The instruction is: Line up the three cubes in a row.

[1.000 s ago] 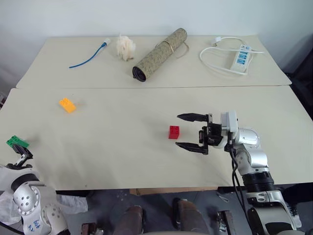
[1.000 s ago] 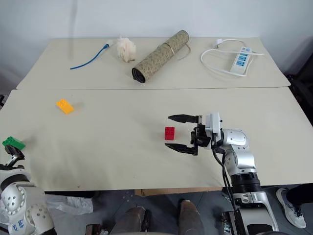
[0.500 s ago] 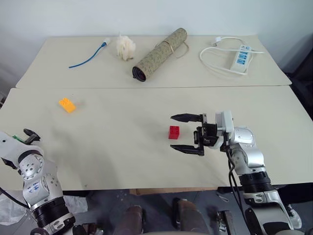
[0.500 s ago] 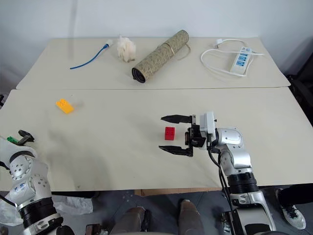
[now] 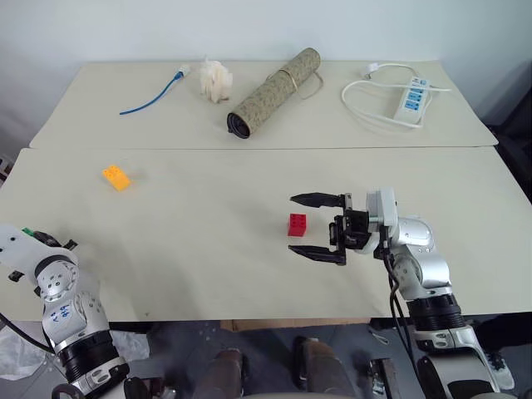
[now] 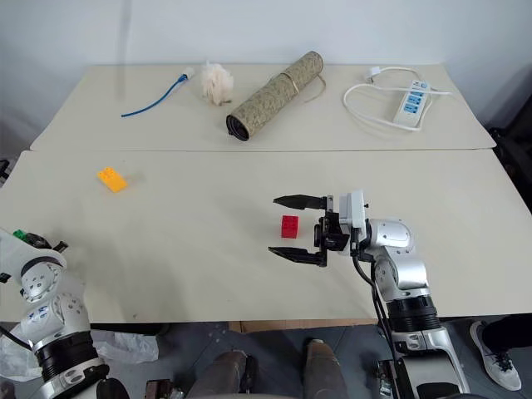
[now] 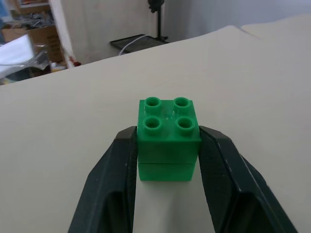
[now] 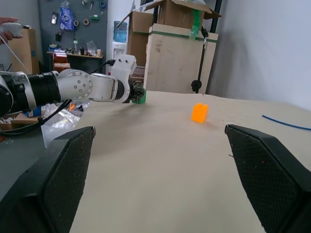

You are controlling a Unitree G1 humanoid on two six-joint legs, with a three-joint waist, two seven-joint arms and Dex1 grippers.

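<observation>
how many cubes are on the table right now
3: the green cube sits between the left gripper's fingers at the table's left edge, the orange cube far left, the red cube at the open right gripper.

Three studded cubes (image 5: 297, 224), well apart

Silver-grey jointed arms, black cables; each end effector (image 5: 318, 225) two black textured fingers.

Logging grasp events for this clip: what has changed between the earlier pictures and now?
The left pincer moved forward onto the green cube at the table's near left edge and shut on it. The right pincer shifted slightly left, still open beside the red cube. The red cube and orange-yellow cube stayed put.
</observation>
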